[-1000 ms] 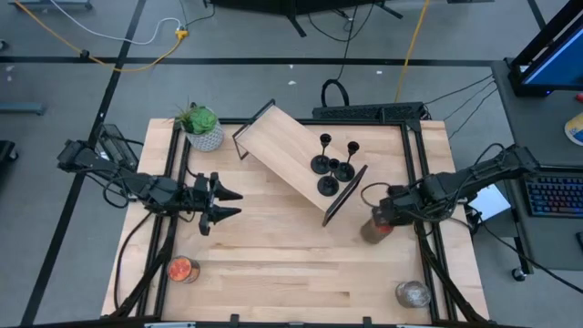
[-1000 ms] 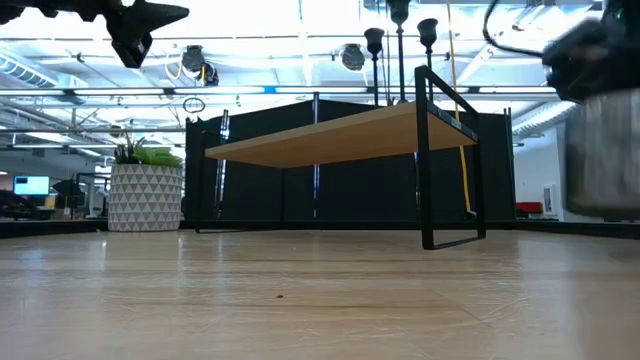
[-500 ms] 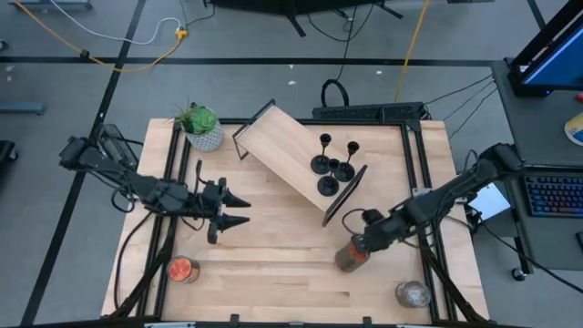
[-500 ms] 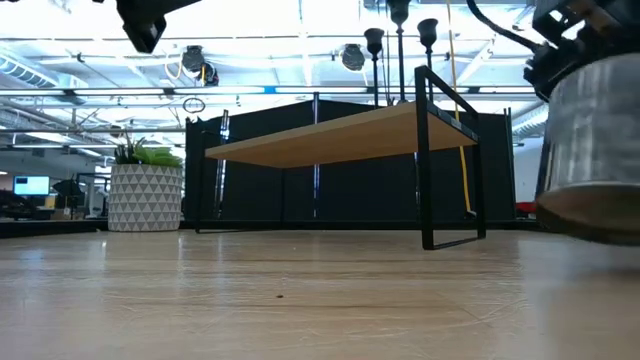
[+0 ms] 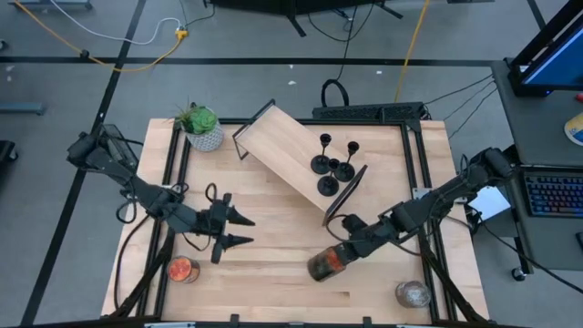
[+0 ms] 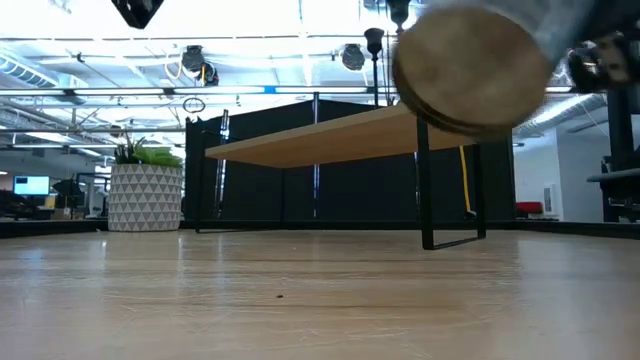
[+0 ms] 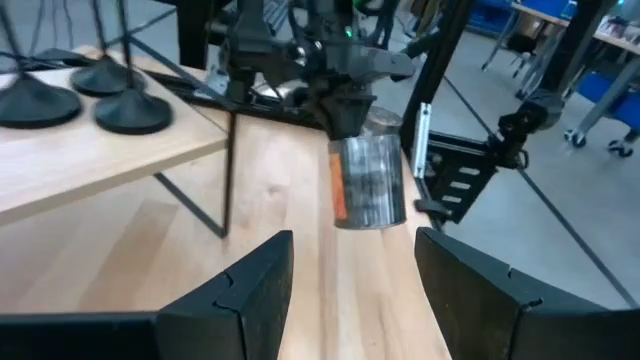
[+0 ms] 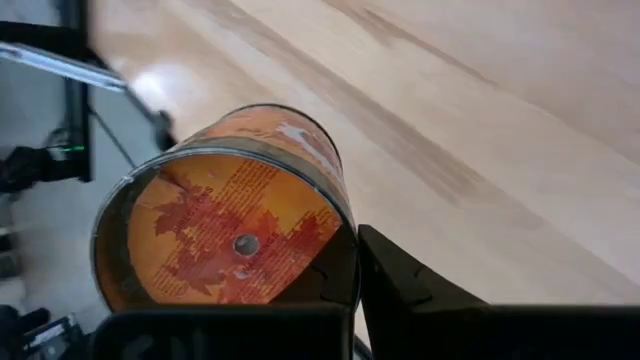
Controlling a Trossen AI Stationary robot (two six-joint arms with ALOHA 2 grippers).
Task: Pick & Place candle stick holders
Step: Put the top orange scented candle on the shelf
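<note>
Several black candle stick holders (image 5: pixel 332 166) stand by their round bases on the right end of a tilted wooden shelf (image 5: pixel 282 146); their bases also show in the left wrist view (image 7: pixel 90 95). My right gripper (image 5: pixel 344 253) is shut on a glass candle jar with an orange label (image 5: pixel 323 264) above the table's near middle. The low view shows the jar's round bottom (image 6: pixel 470 65). My left gripper (image 5: pixel 244 230) is open and empty above the table's left middle, pointing at the jar (image 7: pixel 368 180). My right gripper holds the candle jar by its open upper end (image 7: pixel 350 140). One finger (image 8: pixel 400 290) lies against the outside of the glass wall; the other lies across the jar's rim. The jar is lifted clear of the table and tipped, its bottom toward the near left.
A potted plant (image 5: pixel 202 128) stands at the far left corner. A second orange candle jar (image 5: pixel 182 269) stands near the left front edge and a clear glass jar (image 5: pixel 412 293) at the right front corner. Bare wood lies between them.
My right gripper has carried the candle jar from beside the shelf's right end toward the table's near middle, lifting it and tipping it so its bottom faces the near edge. My left gripper has moved toward the near edge and a little right, still open.
</note>
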